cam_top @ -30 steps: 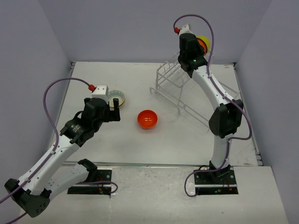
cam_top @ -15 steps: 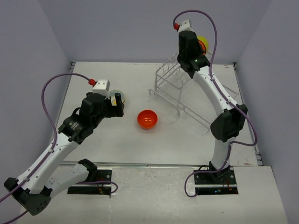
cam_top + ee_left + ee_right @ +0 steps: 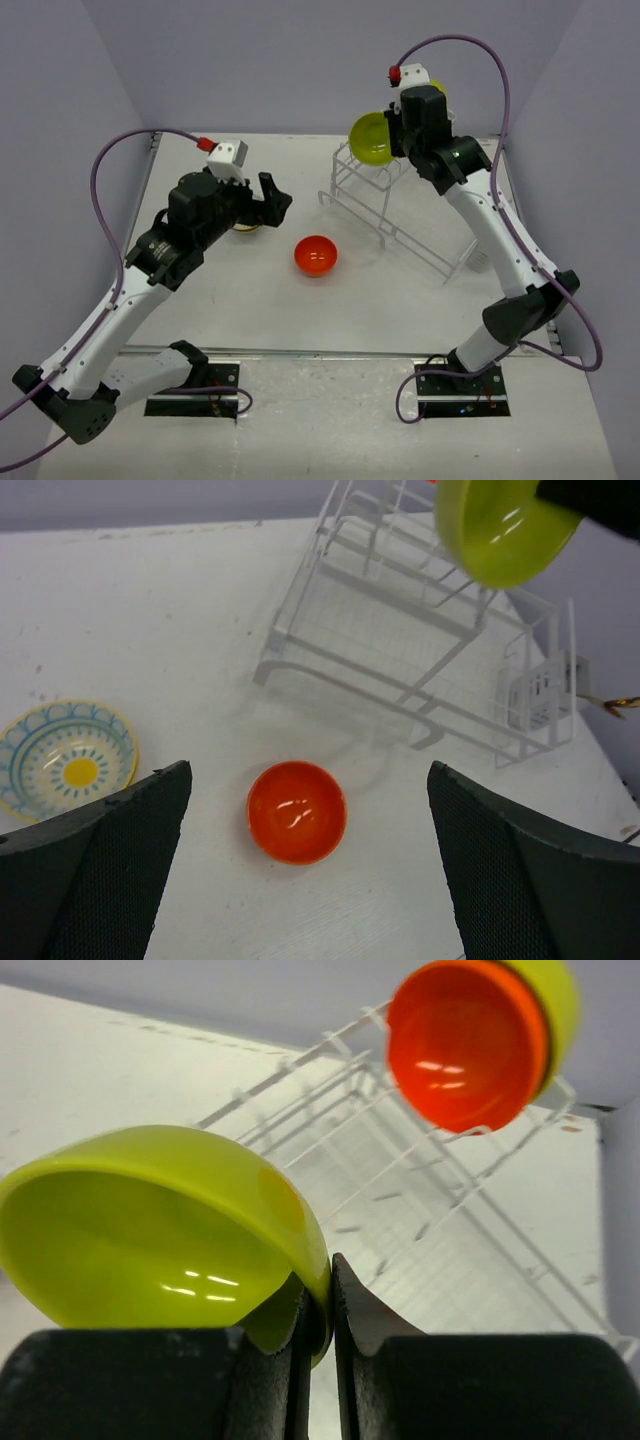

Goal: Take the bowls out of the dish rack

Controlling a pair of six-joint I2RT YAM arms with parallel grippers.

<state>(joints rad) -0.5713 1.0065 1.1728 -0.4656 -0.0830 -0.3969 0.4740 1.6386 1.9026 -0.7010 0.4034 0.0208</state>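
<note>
**What stands around me**

Below me lies a white table (image 3: 250, 300), matte, with a few small dark marks on its surface. Plain lavender-grey walls (image 3: 280, 60) close it in at the back and on both sides. A thin grey strip (image 3: 330, 352) runs along the table's near edge.

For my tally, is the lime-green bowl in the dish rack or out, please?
Out: right jaws hold the lime-green bowl above the dish rack.

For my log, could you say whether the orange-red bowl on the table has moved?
No; the orange-red bowl stays put, same gap from the dish rack.
</note>
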